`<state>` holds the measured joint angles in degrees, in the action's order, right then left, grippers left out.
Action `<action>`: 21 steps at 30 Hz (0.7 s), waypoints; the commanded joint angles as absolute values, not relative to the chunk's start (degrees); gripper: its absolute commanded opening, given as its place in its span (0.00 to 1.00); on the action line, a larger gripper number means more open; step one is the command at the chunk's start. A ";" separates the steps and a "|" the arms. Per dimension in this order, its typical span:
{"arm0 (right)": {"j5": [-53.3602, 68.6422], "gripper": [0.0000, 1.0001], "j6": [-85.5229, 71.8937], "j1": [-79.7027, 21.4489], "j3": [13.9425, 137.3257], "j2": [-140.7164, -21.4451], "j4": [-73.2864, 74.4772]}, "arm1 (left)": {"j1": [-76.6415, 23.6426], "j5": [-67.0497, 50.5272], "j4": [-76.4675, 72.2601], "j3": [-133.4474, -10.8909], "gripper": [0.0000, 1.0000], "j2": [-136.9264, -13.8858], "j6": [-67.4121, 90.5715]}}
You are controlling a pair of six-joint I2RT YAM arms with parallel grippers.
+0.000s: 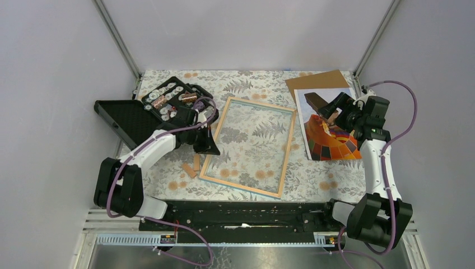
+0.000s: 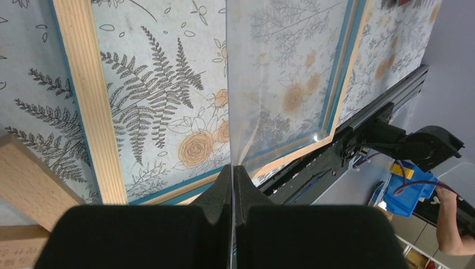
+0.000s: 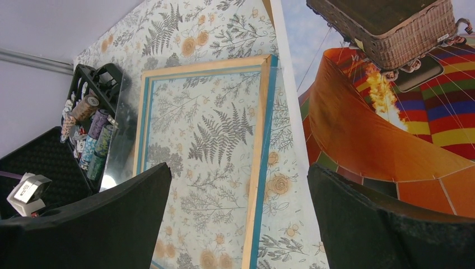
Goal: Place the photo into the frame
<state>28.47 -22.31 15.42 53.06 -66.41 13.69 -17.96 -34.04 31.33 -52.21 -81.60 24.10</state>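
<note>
**Left end effector clamped on pane; photo lying outside the frame**

Rear-left corner of the table (image 1: pixel 255 83): an open black case (image 1: pixel 168 101) of small parts, its lid flat to the left. Just right of it, the left end effector (image 2: pixel 232 171) has its fingers pressed together on the edge of a clear pane (image 2: pixel 280 84). The pane slants over the frame's opening, held up at the frame's left rim. Two small wooden blocks (image 1: pixel 190 167) lie near the left edge, next to that rim.

Mid-table: the frame (image 1: pixel 287 151) lies flat with its light wood rim up and the floral cloth visible through the opening.

Rear-right corner: a brown backing board (image 1: pixel 313 83). The photo (image 1: pixel 330 143) lies picture-side up beside the frame, overlapping the board's near edge. The right end effector (image 3: pixel 235 224) hovers over the photo's rear part, fingers wide apart, holding nothing.
</note>
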 commanded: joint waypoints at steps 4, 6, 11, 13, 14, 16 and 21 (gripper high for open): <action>29.65 0.99 -22.32 14.85 52.43 -65.31 10.31 | -17.82 -32.72 20.85 -47.69 0.00 -76.93 29.58; 29.41 1.00 -22.32 14.85 52.21 -65.13 10.14 | -17.84 -32.52 20.36 -46.66 0.00 -76.26 30.27; 29.57 1.00 -22.32 14.85 52.04 -65.22 9.93 | -17.84 -32.71 20.54 -45.33 0.00 -75.53 31.18; 29.48 1.00 -22.32 14.85 51.99 -65.09 9.87 | -17.84 -33.75 20.04 -44.57 0.00 -75.52 31.01; 29.45 1.00 -22.32 14.85 51.95 -65.05 9.78 | -17.84 -33.94 20.10 -44.48 0.00 -75.69 30.76; 29.37 1.00 -22.33 14.85 51.95 -65.04 9.83 | -17.83 -33.78 20.77 -44.83 0.00 -76.07 30.06; 29.37 1.00 -22.32 14.85 51.94 -64.95 9.85 | -17.71 -35.57 22.13 -44.85 0.00 -75.99 29.66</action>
<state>28.58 -22.35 15.38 51.81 -66.41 11.88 -18.00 -33.47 23.33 -44.71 -77.62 30.52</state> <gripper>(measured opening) 0.994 0.006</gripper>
